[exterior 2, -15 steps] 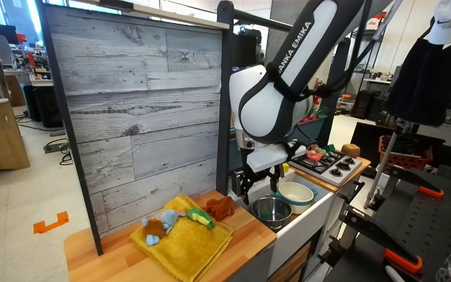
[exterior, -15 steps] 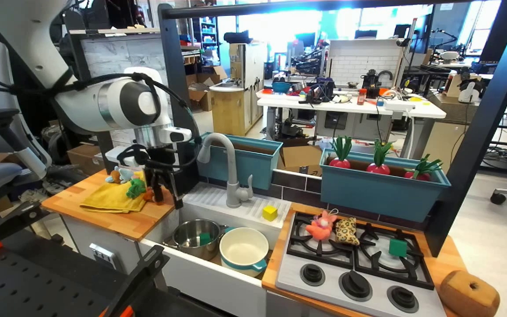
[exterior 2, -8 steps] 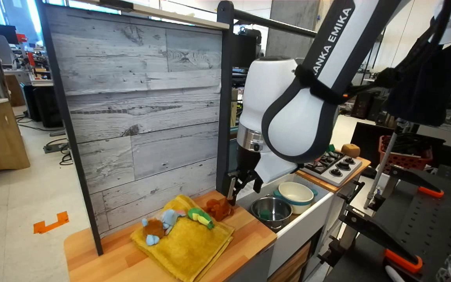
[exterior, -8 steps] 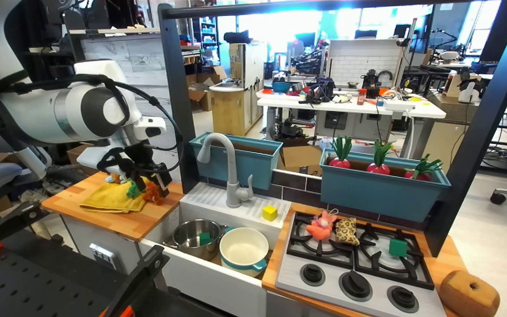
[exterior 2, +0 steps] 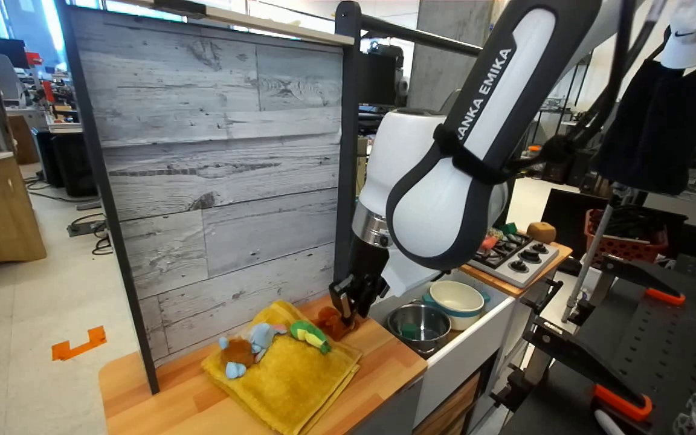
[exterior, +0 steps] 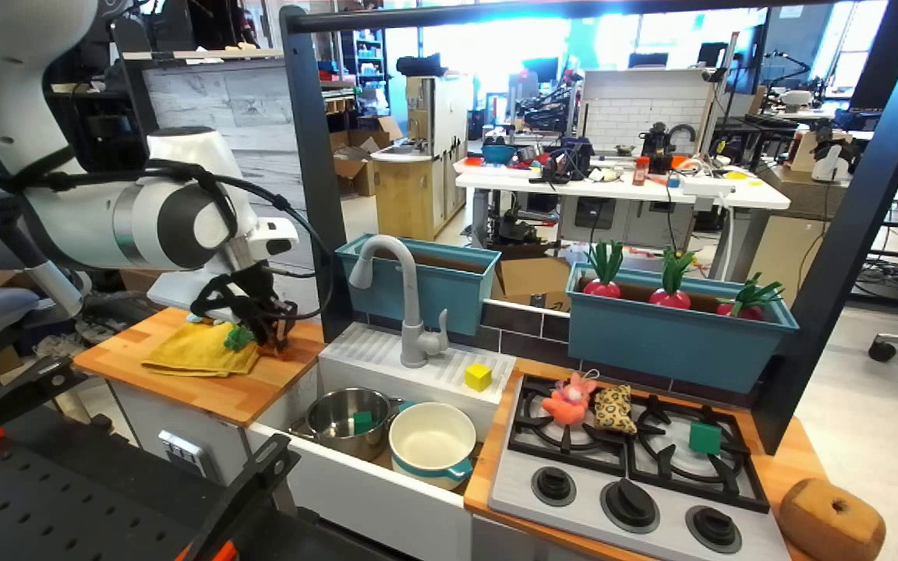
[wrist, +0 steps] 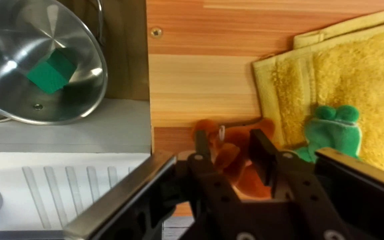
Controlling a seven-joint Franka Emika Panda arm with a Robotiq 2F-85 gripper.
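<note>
My gripper (wrist: 228, 133) points down over the wooden counter (wrist: 205, 76), its fingers either side of an orange plush toy (wrist: 253, 183). The jaws stand partly apart and the toy fills the gap; parts of it stick out past both fingers. Whether they press on it cannot be made out. In an exterior view the toy (exterior 2: 331, 320) is half hidden behind the gripper (exterior 2: 353, 311). Close by, a green plush toy (wrist: 332, 133) lies on a folded yellow cloth (wrist: 372, 76). A blue-grey plush (exterior 2: 261, 338) and a brown one (exterior 2: 238, 350) rest there too.
Beside the counter, the sink holds a steel pot (wrist: 104, 76) with a green block (wrist: 50, 71) inside, and a cream pot (exterior: 433, 436). A grey faucet (exterior: 410, 296) rises behind. A wood-look panel (exterior 2: 221, 151) and a dark post (exterior 2: 348, 151) border the counter.
The arm has swung from near the sink over the counter, to the orange plush. The jaws have drawn closer together around it. The other toys have not moved.
</note>
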